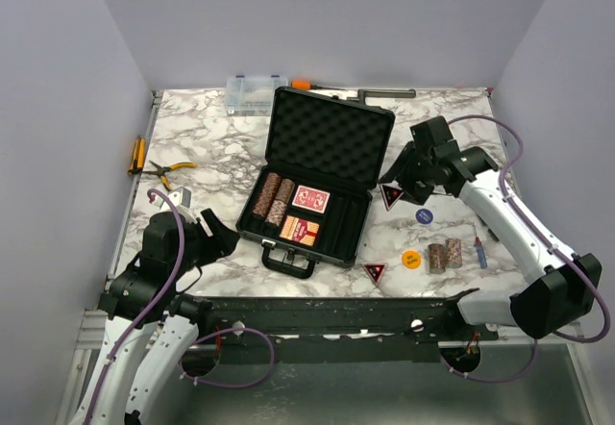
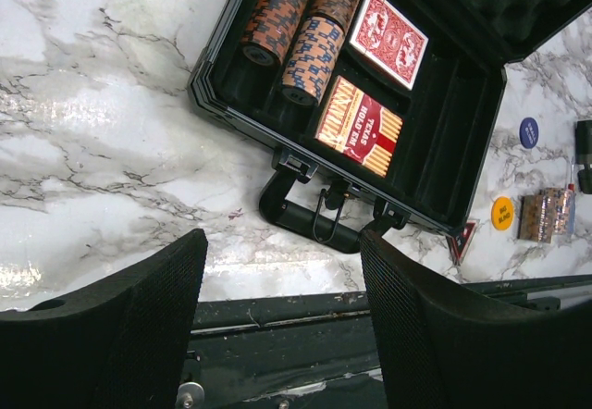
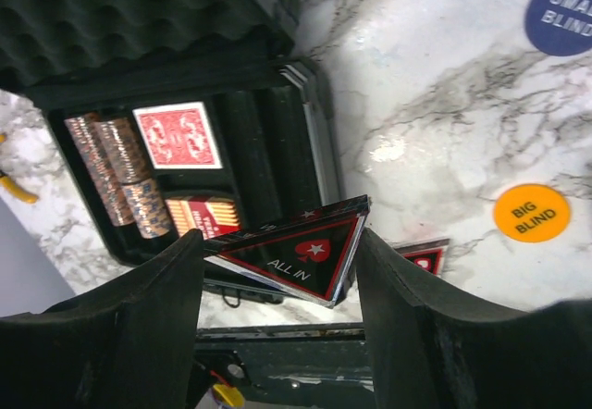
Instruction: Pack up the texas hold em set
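The black foam-lined case (image 1: pixel 352 223) lies open mid-table, holding brown chip stacks (image 1: pixel 272 197) and two red card decks (image 1: pixel 310 199). My right gripper (image 1: pixel 404 189) hovers just right of the case, shut on a black-and-red triangular "ALL IN" token (image 3: pixel 301 247), which sits tilted between its fingers (image 3: pixel 416 316). A second triangular token (image 1: pixel 374 272), a blue round token (image 1: pixel 424 216), an orange round token (image 1: pixel 411 259) and two chip stacks (image 1: pixel 444 254) lie on the marble. My left gripper (image 2: pixel 282 316) stands open and empty near the case handle (image 2: pixel 305 219), at the front left.
At the back edge stand a clear organiser box (image 1: pixel 252 95) and a long tool (image 1: pixel 356 90). Yellow-handled pliers (image 1: pixel 171 170) and an orange-handled tool (image 1: pixel 137 154) lie at the left. A small red-and-blue item (image 1: pixel 479 252) rests by the loose chips. Walls enclose three sides.
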`<state>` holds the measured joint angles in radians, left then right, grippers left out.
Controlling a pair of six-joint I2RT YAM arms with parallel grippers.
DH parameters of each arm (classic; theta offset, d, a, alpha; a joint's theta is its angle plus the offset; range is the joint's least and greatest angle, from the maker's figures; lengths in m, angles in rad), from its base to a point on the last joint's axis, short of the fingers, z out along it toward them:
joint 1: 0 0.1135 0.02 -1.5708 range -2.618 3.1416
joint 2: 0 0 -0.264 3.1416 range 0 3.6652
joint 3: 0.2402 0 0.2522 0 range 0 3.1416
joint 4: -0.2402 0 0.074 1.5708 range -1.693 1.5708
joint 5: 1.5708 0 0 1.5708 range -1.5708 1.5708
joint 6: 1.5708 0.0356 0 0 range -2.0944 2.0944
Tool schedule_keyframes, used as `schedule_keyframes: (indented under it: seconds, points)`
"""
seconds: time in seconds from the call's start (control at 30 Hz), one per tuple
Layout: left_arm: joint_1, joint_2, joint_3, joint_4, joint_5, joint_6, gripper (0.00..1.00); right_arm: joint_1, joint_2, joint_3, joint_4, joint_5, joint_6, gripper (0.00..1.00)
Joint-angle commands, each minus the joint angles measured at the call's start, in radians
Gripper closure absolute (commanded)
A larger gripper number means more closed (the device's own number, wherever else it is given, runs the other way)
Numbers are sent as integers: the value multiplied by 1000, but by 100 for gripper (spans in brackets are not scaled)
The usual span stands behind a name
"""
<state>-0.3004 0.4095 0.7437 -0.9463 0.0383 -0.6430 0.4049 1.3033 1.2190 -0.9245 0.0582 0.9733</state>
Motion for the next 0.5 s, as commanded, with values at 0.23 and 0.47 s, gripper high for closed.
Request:
schedule_keyframes:
  seconds: [0.23, 0.47]
  points:
    - [6, 1, -10, 14, 17, 8, 33, 64, 177, 192, 31, -95, -20, 49]
    - [7, 1, -10, 12, 7, 5, 35, 148, 289, 286, 19, -63, 27, 49]
